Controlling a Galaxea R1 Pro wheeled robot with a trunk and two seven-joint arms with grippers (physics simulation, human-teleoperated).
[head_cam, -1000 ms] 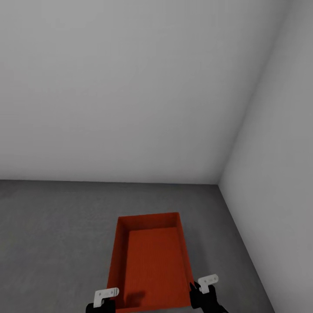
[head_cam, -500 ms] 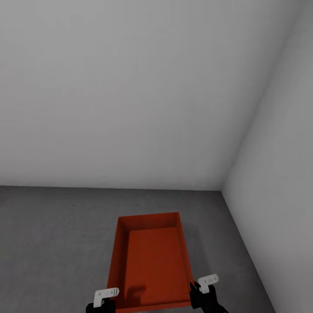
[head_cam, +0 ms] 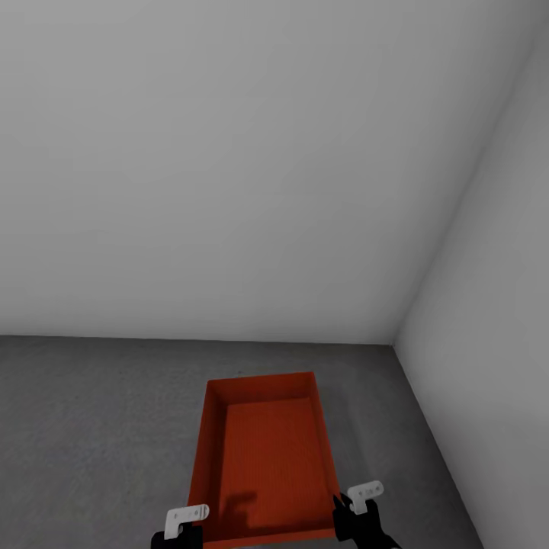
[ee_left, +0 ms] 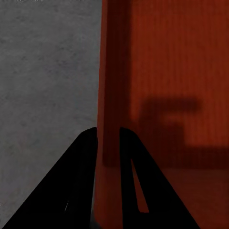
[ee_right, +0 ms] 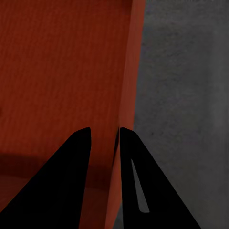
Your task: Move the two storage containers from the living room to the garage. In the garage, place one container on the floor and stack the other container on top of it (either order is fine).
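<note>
One orange-red storage container [head_cam: 263, 450] lies lengthwise in front of me in the head view, over the dark grey concrete floor [head_cam: 91, 427] of the garage. My left gripper [head_cam: 183, 528] is shut on its left side wall near the near end. My right gripper [head_cam: 355, 512] is shut on the right side wall. In the left wrist view, the left gripper [ee_left: 109, 131] pinches the thin wall of the container [ee_left: 167, 71] between its black fingers. The right wrist view shows the right gripper [ee_right: 104, 130] clamping the opposite wall of the container [ee_right: 62, 71]. The bin is empty inside.
Two plain pale grey walls meet in a corner [head_cam: 393, 343] ahead and to the right. The right wall [head_cam: 488, 343] stands off to the right, with a strip of open floor between it and the container. Open concrete floor stretches to the left of the bin.
The whole head view has shifted: the line where wall meets floor sits lower in the picture now. The container and both grippers keep their places relative to each other.
</note>
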